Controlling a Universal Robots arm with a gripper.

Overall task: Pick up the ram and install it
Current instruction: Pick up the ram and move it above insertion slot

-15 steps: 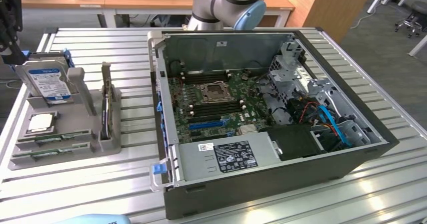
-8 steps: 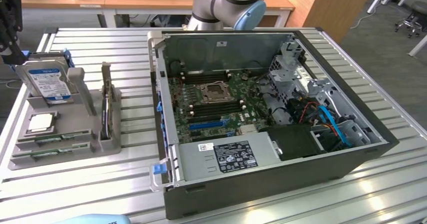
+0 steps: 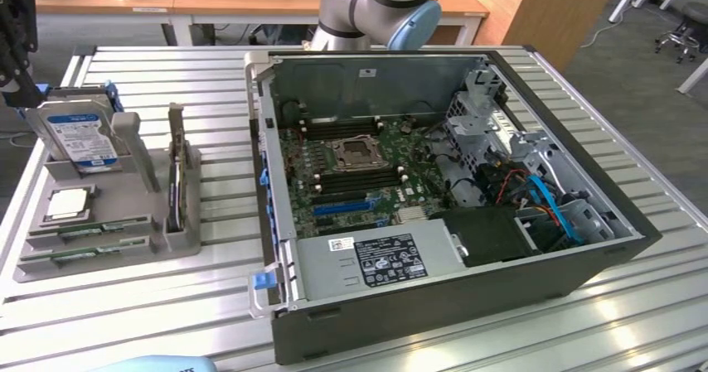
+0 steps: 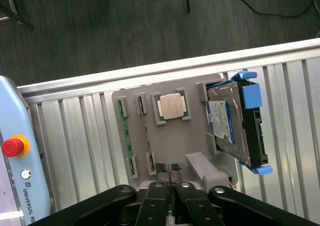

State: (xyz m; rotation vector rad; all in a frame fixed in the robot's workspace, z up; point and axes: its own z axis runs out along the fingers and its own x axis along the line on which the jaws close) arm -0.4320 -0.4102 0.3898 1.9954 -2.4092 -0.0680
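Note:
Two ram sticks, long thin green boards, rest in slots at one end of a grey fixture [image 3: 133, 214]: one ram stick [image 4: 125, 136] nearer the fixture's edge, the other [image 4: 145, 133] beside it. In the exterior view they lie at the fixture's front left [image 3: 91, 230] [image 3: 78, 256]. My gripper [image 4: 170, 185] hangs high above the fixture, its black fingers [image 4: 156, 193] pressed together with nothing held. It sits over the side of the fixture [image 4: 165, 141] toward the table edge, apart from both sticks. The open computer case [image 3: 443, 181] shows dark memory slots [image 3: 343, 181] beside the processor socket [image 3: 356, 152].
The fixture also carries a square silver processor chip [image 4: 171, 106], a blue-labelled hard drive [image 4: 230, 121] standing on edge, and an upright card [image 3: 175, 173]. A light-blue pendant with a red stop button [image 4: 12, 146] lies on the slatted metal table [image 3: 619, 306]. A black object [image 3: 13, 41] hangs at the exterior view's left.

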